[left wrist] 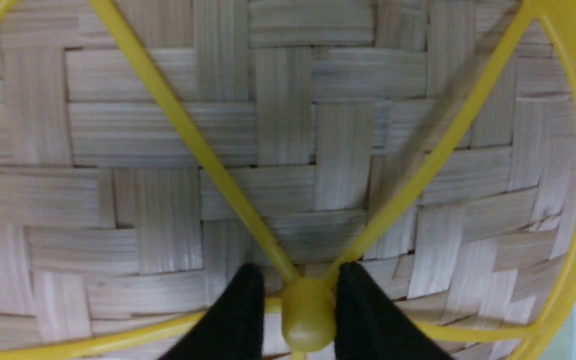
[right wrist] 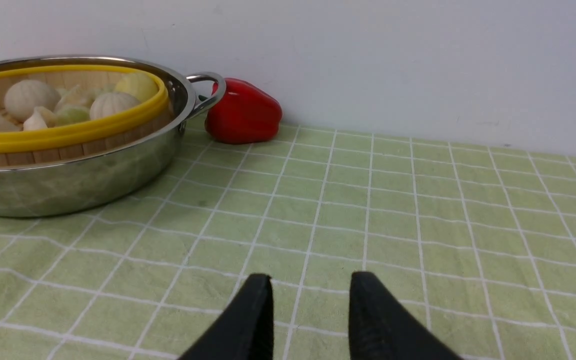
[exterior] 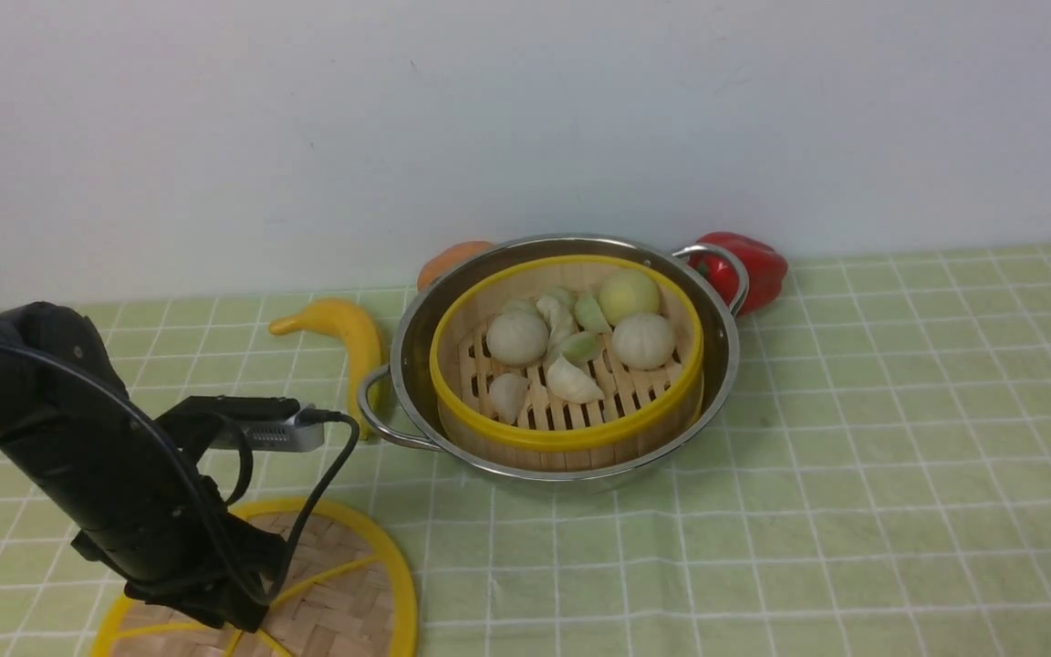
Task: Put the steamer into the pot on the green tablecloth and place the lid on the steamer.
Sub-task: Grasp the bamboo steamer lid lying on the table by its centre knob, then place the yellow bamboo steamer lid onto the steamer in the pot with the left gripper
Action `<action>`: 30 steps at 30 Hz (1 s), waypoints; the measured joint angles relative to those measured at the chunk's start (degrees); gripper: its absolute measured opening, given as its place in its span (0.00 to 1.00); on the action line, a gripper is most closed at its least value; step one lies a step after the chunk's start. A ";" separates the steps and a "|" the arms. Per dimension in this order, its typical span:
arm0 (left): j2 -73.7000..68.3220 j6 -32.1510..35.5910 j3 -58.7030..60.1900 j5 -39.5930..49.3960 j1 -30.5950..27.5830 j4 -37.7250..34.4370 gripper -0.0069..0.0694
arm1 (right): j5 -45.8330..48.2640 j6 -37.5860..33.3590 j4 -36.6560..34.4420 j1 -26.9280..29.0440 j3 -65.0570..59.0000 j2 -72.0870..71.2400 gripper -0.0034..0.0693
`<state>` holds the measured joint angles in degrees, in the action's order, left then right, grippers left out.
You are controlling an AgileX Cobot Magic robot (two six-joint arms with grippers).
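Left pincer point(left wrist: 300, 270) is sitting low over the middle of the lid point(exterior: 343, 584). That lid is lying flat on the green tablecloth point(exterior: 854, 456) at the near edge of the worktop, about seven o'clock from the pot point(exterior: 717, 383). Its fingers point(left wrist: 240, 315) are standing narrow on either side of the small yellow knob point(left wrist: 308, 315), one touching it and the other just beside it. Whether they are truly gripping, I cannot tell.

Right pincer point(right wrist: 310, 280) is staying well above bare cloth, somewhere around four o'clock from the pot, with its jaws parted and holding nothing.

Farther back, the steamer point(exterior: 571, 438) is already sitting inside the pot, its yellow rim showing just within the steel one, and buns point(exterior: 642, 340) and dumplings are resting on its slats. So the first half of the task is looking done. The lid is not yet lifted, and what is remaining is carrying it toward one o'clock and setting it squarely on the steamer.

A banana point(exterior: 352, 333) is lying at nine o'clock of the pot, and a red pepper point(exterior: 758, 265) at one o'clock, near the wall point(exterior: 525, 109).
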<state>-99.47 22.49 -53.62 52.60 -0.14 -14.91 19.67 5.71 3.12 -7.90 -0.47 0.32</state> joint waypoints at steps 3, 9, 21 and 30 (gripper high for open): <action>0.26 -0.02 -0.40 1.15 0.00 -0.21 0.24 | 0.00 0.00 0.00 0.00 0.00 0.00 0.38; 2.62 -0.07 -4.08 6.25 0.00 1.10 0.24 | 0.00 0.00 0.00 0.00 -0.01 0.00 0.38; 8.73 -0.94 -27.04 16.42 0.25 2.39 0.24 | 0.00 0.00 0.00 0.00 -0.01 0.00 0.38; 6.09 8.72 -40.31 13.05 12.30 6.23 0.24 | -0.02 0.00 0.00 0.00 -0.01 0.00 0.38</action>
<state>-93.38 31.21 -93.93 65.65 12.16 -8.68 19.66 5.71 3.12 -7.90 -0.48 0.32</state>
